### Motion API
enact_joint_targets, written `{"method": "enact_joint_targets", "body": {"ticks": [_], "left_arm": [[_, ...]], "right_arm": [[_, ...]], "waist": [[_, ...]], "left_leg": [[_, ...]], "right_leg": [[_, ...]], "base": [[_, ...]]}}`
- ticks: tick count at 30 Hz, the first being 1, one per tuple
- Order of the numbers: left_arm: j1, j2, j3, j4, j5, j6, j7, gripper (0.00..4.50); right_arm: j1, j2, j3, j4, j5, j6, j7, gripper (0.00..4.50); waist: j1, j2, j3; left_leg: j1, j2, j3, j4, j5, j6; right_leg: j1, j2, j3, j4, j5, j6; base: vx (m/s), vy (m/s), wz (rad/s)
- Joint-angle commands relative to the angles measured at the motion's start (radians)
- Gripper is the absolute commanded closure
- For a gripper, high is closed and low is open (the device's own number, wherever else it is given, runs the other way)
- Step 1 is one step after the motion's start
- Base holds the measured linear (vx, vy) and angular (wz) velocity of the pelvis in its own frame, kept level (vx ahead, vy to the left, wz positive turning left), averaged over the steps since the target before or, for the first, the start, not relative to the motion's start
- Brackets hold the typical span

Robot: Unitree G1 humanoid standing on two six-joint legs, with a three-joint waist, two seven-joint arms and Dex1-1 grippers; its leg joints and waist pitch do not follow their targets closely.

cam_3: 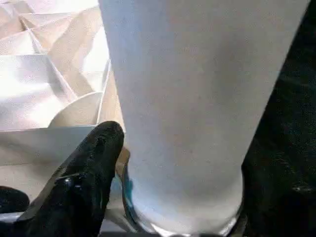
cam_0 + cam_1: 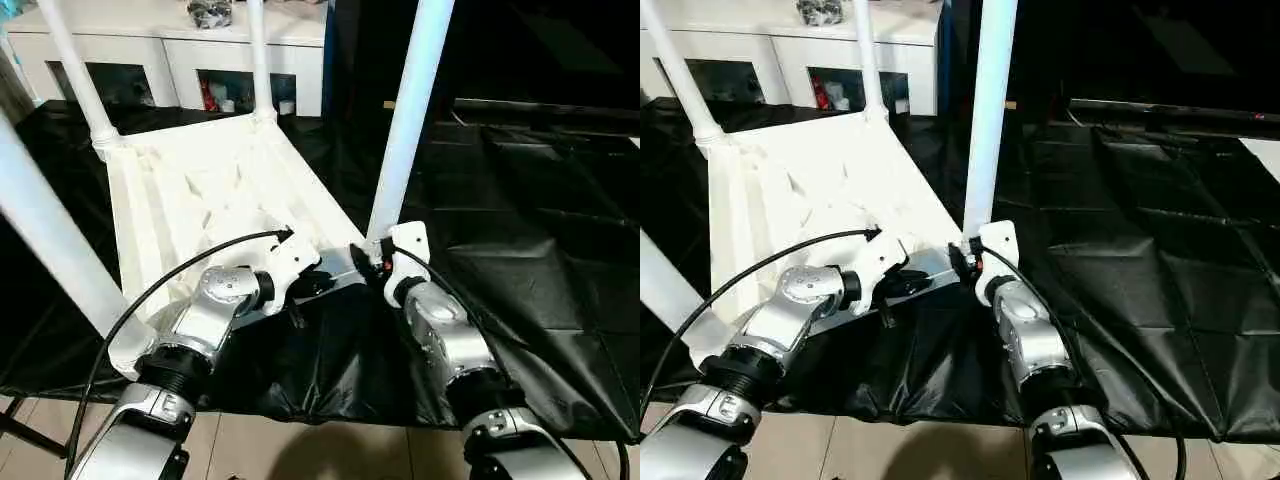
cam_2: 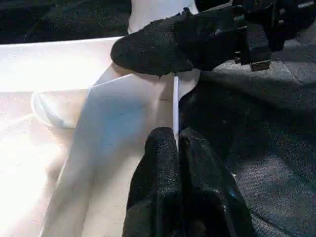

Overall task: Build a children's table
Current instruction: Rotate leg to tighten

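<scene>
The white children's table (image 2: 200,190) lies upside down on the black sheet, ribbed underside up, with four legs rising from its corner sockets. My left gripper (image 2: 305,285) is at the near rim and is shut on its thin edge (image 3: 175,103). My right gripper (image 2: 368,262) is at the foot of the near right leg (image 2: 410,110). One black finger (image 1: 84,182) stands just beside that leg (image 1: 197,98), and the gripper looks open around it. The far side of the leg is hidden. The near left leg (image 2: 45,230) slants up beside my left forearm.
The black-sheeted folding table (image 2: 520,200) stretches out to the right, its front edge just under my forearms with tiled floor (image 2: 300,440) below. A white cabinet with glass doors (image 2: 180,50) stands behind the far legs (image 2: 75,70).
</scene>
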Motion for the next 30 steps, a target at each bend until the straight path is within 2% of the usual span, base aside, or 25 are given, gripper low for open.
{"method": "enact_joint_targets", "body": {"ticks": [1, 3, 4, 5, 8, 11, 13, 17, 21, 25, 30], "left_arm": [[0.004, -0.037, -0.086, -0.051, -0.041, -0.060, -0.112, 4.50], [0.008, -0.025, -0.084, -0.055, -0.047, -0.065, -0.132, 4.50], [0.015, 0.000, -0.083, -0.062, -0.060, -0.072, -0.179, 4.50], [0.018, 0.008, -0.083, -0.065, -0.064, -0.074, -0.194, 4.50], [0.024, 0.038, -0.082, -0.075, -0.085, -0.079, -0.261, 4.50], [0.022, 0.062, -0.080, -0.075, -0.097, -0.081, -0.313, 4.50], [0.022, 0.078, -0.079, -0.080, -0.109, -0.085, -0.356, 4.50], [0.018, 0.110, -0.085, -0.081, -0.124, -0.086, -0.439, 4.50], [0.015, 0.125, -0.089, -0.081, -0.135, -0.085, -0.486, 4.50], [0.014, 0.131, -0.092, -0.087, -0.151, -0.078, -0.516, 4.50], [0.008, 0.144, -0.096, -0.081, -0.155, -0.079, -0.546, 4.50]], "right_arm": [[0.030, 0.032, 0.131, 0.005, -0.005, 0.014, 0.176, 0.66], [0.039, 0.012, 0.138, -0.012, -0.003, 0.015, 0.210, 0.59], [0.058, -0.034, 0.154, -0.047, 0.002, 0.013, 0.286, 0.59], [0.064, -0.049, 0.160, -0.058, 0.004, 0.013, 0.313, 0.59], [0.091, -0.120, 0.189, -0.110, 0.008, 0.005, 0.426, 0.59], [0.113, -0.179, 0.202, -0.160, 0.024, 0.007, 0.534, 0.59], [0.127, -0.218, 0.210, -0.198, 0.040, 0.013, 0.609, 0.59], [0.158, -0.299, 0.238, -0.282, 0.079, 0.036, 0.766, 0.59], [0.179, -0.350, 0.261, -0.336, 0.109, 0.068, 0.868, 0.59], [0.194, -0.375, 0.271, -0.371, 0.129, 0.093, 0.925, 1.00], [0.203, -0.391, 0.273, -0.391, 0.144, 0.112, 0.959, 1.40]], "waist": [[0.001, 0.013, -0.045], [0.001, 0.008, -0.046], [0.004, 0.013, -0.047], [0.004, 0.009, -0.047], [0.009, 0.013, -0.051], [0.014, 0.011, -0.052], [0.023, 0.013, -0.051], [0.037, 0.012, -0.048], [0.049, 0.011, -0.047], [0.061, 0.007, -0.049], [0.063, 0.006, -0.050]], "left_leg": [[0.008, 0.057, -0.035, -0.078, -0.383, -0.003], [0.005, 0.057, -0.033, -0.077, -0.374, 0.006], [0.006, 0.058, -0.033, -0.077, -0.360, 0.011], [0.003, 0.057, -0.029, -0.076, -0.342, 0.022], [0.001, 0.058, -0.028, -0.072, -0.281, 0.039], [0.002, 0.060, -0.024, -0.068, -0.248, 0.056], [0.001, 0.062, -0.023, -0.067, -0.231, 0.068], [0.006, 0.066, -0.021, -0.068, -0.259, 0.061], [0.005, 0.068, -0.021, -0.070, -0.262, 0.058], [0.007, 0.067, -0.022, -0.069, -0.249, 0.052], [0.003, 0.066, -0.022, -0.068, -0.233, 0.055]], "right_leg": [[0.027, -0.075, 0.053, -0.093, -0.384, -0.168], [0.031, -0.074, 0.053, -0.092, -0.359, -0.174], [0.033, -0.075, 0.054, -0.089, -0.339, -0.183], [0.036, -0.072, 0.054, -0.088, -0.312, -0.189], [0.042, -0.075, 0.054, -0.078, -0.238, -0.216], [0.044, -0.072, 0.054, -0.071, -0.172, -0.244], [0.048, -0.071, 0.051, -0.069, -0.161, -0.247], [0.044, -0.072, 0.050, -0.074, -0.234, -0.235], [0.043, -0.073, 0.051, -0.075, -0.257, -0.224], [0.042, -0.076, 0.051, -0.075, -0.264, -0.219], [0.044, -0.077, 0.050, -0.074, -0.259, -0.219]], "base": [[0.000, 0.000, 0.00], [0.000, 0.000, 0.00], [0.000, 0.000, 0.00], [0.000, 0.000, 0.00], [0.000, 0.000, 0.00], [0.000, 0.000, 0.00], [0.000, 0.000, 0.00], [0.000, 0.000, 0.00], [0.000, 0.000, 0.00], [0.000, 0.000, 0.00], [0.000, 0.000, 0.00]]}}
